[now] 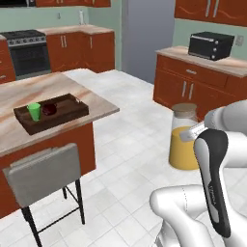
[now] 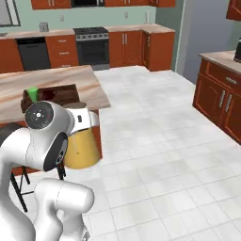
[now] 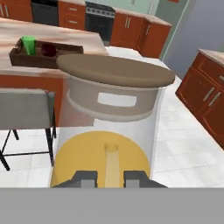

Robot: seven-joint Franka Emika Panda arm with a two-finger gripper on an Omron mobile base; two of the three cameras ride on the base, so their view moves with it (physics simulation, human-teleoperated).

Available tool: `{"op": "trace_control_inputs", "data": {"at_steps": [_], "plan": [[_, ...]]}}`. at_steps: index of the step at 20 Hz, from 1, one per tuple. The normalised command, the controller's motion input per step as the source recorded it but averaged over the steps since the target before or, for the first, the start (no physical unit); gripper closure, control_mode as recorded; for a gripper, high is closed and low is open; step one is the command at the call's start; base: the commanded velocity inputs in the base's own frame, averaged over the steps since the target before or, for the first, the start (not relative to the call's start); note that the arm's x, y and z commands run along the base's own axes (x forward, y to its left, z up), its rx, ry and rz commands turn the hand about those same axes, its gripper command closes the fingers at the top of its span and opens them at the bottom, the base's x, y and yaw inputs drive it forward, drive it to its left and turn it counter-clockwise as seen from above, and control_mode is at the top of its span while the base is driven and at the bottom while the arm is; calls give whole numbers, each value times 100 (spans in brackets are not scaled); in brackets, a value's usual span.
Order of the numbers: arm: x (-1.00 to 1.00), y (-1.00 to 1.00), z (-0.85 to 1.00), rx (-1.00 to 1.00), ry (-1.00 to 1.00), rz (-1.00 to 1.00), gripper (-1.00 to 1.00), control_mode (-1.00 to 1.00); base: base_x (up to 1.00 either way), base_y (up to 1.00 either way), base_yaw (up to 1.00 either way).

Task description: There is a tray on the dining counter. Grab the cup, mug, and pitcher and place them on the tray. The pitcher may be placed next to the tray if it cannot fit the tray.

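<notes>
Carrying the pitcher [image 1: 184,137] was the step in hand, as I read it. Left base view: it hung in the air beside the arm, well apart from the dining counter [image 1: 91,103]; cup [image 1: 34,111] and mug [image 1: 48,109] already sat in the tray [image 1: 72,112].

Right base view: pitcher [image 2: 84,146] sat half hidden behind the arm, near the counter end; tray [image 2: 63,92] beyond it.

Hand view: gripper [image 3: 110,178] was nearly closed, its tips pinching what looked like the pitcher's handle. Next I needed to bring it over the counter and set it on the tray's free end, or beside it if tight.
</notes>
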Motion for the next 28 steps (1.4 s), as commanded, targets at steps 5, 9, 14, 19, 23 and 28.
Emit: {"op": "trace_control_inputs", "data": {"at_steps": [5, 9, 14, 19, 23, 28], "plan": [[0, 0, 0, 0, 0, 0, 100, 100, 98, -54, 43], [0, 0, 0, 0, 0, 0, 100, 100, 92, -44, 39], [0, 0, 0, 0, 0, 0, 100, 100, 91, -17, 31], [0, 0, 0, 0, 0, 0, 100, 100, 48, -9, 28], [0, 0, 0, 0, 0, 0, 100, 100, 14, 1, 9], [0, 0, 0, 0, 0, 0, 100, 100, 51, 8, 1]]}}
